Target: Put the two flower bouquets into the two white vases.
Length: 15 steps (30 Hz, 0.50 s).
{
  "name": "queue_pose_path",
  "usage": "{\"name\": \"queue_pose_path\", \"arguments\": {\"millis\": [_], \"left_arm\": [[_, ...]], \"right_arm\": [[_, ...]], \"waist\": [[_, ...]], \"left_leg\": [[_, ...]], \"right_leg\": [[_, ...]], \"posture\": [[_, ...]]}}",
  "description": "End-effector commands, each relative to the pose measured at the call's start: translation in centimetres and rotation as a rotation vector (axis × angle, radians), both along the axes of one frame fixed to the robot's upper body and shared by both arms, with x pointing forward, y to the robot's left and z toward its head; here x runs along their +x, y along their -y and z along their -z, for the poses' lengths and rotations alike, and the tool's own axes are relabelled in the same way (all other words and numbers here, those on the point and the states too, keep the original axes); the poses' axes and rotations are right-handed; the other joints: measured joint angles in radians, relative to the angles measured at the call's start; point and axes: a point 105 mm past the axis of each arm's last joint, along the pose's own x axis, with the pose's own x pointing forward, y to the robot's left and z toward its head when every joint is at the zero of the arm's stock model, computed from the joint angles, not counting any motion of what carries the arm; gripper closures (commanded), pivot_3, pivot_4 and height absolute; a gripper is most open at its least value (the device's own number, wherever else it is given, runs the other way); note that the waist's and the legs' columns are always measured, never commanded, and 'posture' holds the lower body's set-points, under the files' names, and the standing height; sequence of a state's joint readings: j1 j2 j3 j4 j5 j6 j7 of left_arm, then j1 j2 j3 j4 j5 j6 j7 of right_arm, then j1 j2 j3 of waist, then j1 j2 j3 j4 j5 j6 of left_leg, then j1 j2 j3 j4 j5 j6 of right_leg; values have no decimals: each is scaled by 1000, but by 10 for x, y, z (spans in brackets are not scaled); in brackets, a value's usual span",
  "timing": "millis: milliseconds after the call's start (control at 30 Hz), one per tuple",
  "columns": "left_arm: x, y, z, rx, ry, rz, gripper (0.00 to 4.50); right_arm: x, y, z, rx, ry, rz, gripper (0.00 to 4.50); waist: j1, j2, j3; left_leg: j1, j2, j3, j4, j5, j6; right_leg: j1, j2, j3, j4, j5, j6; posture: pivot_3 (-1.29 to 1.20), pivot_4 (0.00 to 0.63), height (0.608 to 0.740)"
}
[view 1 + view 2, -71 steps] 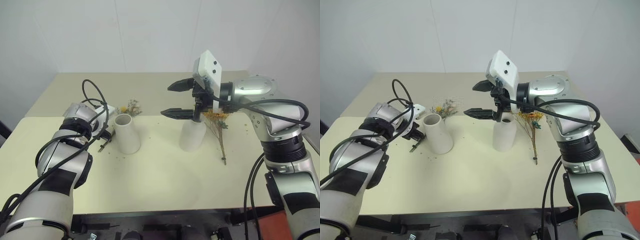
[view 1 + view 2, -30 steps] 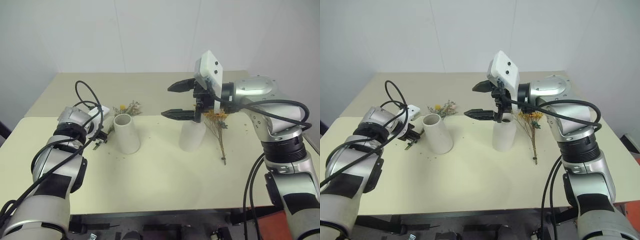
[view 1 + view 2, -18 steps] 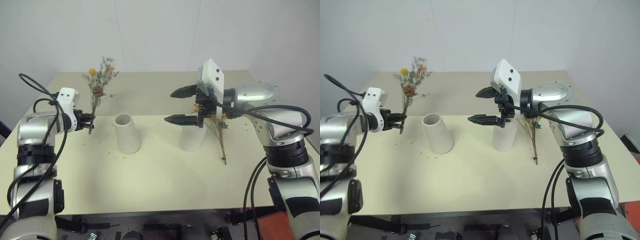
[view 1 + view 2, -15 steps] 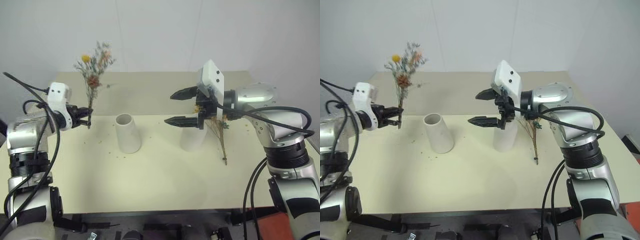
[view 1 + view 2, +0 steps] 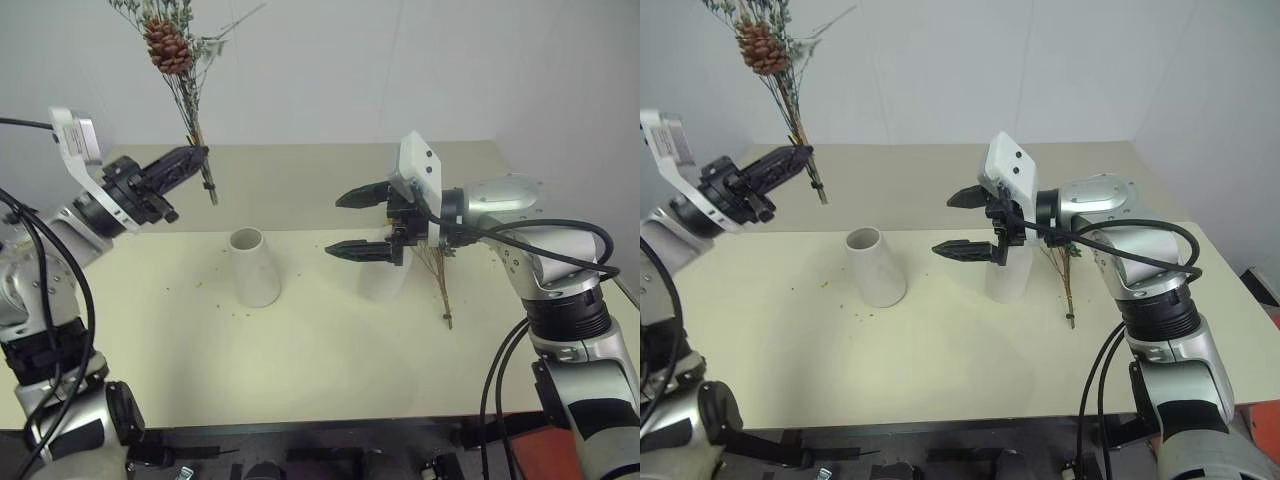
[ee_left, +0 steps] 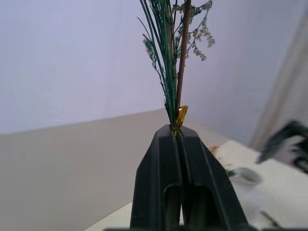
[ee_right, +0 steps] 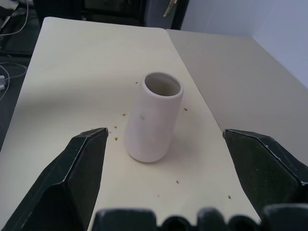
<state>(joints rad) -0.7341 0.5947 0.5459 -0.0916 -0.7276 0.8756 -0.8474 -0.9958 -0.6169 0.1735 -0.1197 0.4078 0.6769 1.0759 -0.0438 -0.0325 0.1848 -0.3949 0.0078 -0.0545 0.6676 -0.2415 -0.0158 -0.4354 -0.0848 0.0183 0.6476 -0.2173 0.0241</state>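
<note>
From the head views, we see our left gripper (image 5: pixel 196 156) raised high above the tabletop (image 5: pixel 320 350), clamped on the stems of the mixed dried bunch (image 5: pixel 172 50), which stands upright. The tapered vase (image 5: pixel 254 267) stands empty below. Our right gripper (image 5: pixel 350 222) hangs wide open before the second vase (image 5: pixel 1006 278); the yellow bouquet (image 5: pixel 440 275) lies beside that vase.

In the left wrist view, the fingers (image 6: pixel 159 187) pinch the stems.

The right wrist view frames the tapered vase between spread fingers (image 7: pixel 79 166).
</note>
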Motion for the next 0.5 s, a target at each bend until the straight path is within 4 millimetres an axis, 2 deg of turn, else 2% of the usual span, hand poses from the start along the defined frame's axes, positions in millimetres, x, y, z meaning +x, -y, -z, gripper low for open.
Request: {"name": "queue_pose_path", "arguments": {"millis": [33, 500], "left_arm": [[-10, 3, -8, -20, 107, 18, 4479], [-5, 25, 32, 55, 126, -14, 4479]], "right_arm": [[-7, 0, -11, 19, 48, -12, 0], [-10, 1, -11, 22, 50, -2, 0]], "waist": [[0, 0, 0], [3, 0, 0]], "left_leg": [[0, 0, 0, 0, 0, 0], [0, 0, 0, 1, 0, 0]], "right_leg": [[0, 0, 0, 0, 0, 0], [0, 0, 0, -1, 0, 0]], "posture": [[0, 150, 740], [0, 150, 740]]}}
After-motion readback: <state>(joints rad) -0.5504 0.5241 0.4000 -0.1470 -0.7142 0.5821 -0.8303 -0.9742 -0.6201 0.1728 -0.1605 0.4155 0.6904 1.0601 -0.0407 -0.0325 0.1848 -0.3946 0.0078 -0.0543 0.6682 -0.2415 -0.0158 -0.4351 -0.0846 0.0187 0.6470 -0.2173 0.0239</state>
